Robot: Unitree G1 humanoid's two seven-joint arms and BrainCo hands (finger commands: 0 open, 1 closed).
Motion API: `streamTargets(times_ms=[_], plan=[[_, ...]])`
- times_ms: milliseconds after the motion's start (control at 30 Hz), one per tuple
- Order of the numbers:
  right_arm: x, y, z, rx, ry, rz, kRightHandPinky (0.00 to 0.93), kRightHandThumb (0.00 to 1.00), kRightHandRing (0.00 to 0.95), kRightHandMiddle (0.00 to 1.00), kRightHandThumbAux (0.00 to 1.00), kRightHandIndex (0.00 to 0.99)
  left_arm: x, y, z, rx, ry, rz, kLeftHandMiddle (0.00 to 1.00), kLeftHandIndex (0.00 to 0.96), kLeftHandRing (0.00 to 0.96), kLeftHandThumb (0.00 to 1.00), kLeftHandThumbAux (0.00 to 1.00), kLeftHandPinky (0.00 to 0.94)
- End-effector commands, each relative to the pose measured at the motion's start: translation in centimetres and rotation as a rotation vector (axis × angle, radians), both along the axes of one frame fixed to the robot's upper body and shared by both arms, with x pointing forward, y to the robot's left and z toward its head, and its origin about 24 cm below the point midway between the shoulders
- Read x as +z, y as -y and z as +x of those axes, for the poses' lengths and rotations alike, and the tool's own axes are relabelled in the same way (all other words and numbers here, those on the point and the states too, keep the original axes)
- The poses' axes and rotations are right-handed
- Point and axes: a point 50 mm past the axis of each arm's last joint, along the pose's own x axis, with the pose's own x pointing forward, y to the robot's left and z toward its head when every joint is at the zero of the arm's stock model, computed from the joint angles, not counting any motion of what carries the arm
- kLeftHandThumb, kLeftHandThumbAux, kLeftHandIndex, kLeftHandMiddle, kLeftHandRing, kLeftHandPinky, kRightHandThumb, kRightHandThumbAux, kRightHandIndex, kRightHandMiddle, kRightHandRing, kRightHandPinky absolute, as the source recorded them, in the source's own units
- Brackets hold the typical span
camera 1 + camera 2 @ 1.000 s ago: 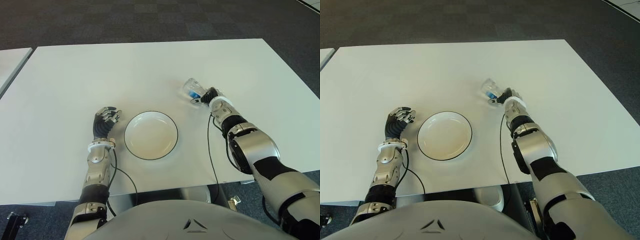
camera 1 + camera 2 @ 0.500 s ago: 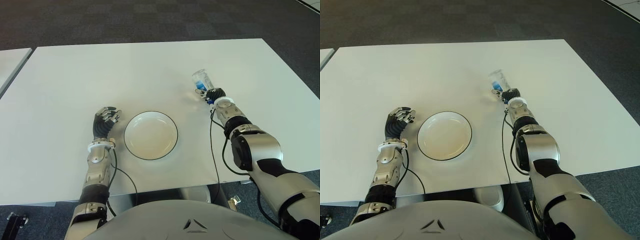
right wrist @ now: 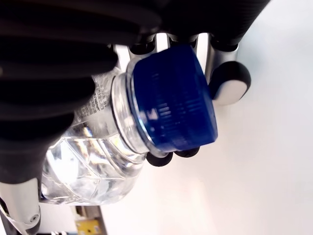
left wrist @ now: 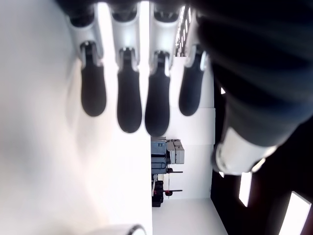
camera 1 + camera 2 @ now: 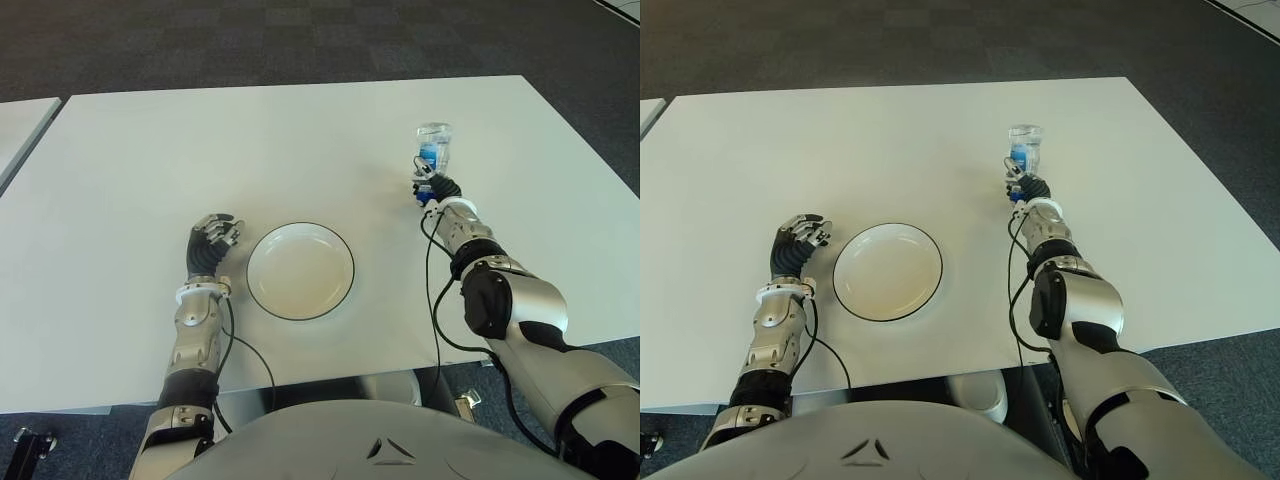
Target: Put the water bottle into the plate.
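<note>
A small clear water bottle (image 5: 433,145) with a blue cap (image 3: 176,100) is held by my right hand (image 5: 432,186), well to the right of the plate and farther back above the table. The bottle's base points away from me. In the right wrist view the dark fingers (image 3: 54,73) wrap the bottle's neck and body. The white plate (image 5: 300,271) with a dark rim lies empty on the table's near middle. My left hand (image 5: 212,240) shows just left of the plate, fingers loosely curled and holding nothing.
The white table (image 5: 200,140) stretches wide around the plate. A second white table's corner (image 5: 20,120) shows at the far left. Dark carpet (image 5: 300,40) lies beyond the far edge.
My right hand has lifted the bottle, and the bottle has turned from leaning left to pointing away. The left hand has not moved.
</note>
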Motion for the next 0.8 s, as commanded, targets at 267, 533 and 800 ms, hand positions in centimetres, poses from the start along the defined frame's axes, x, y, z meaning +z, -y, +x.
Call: streamTargets(times_ms=[267,533,800], plan=[[2.0,-1.5,1.0,0.073,0.208,0.028,0.866,0.703,0.843,0.843,0.724,0.439,-0.9,0.2,-0.6,0.006,-0.055,-0.013,0.556,0.431,0.538,0.706,0.715,0.526],[4.5,-2.6,1.7,0.140,0.387,-0.091,0.878,0.703,0.871,0.873,0.724,0.439,-0.9,0.1,-0.6,0.000,-0.052,0.000,0.564,0.431,0.544,0.708,0.715,0.528],[6.8,-4.3,1.1,0.266,0.601,-0.234,0.884,0.700,0.881,0.883,0.725,0.438,-0.8,0.1,-0.5,0.013,-0.054,-0.019,0.563,0.431,0.542,0.708,0.715,0.524]])
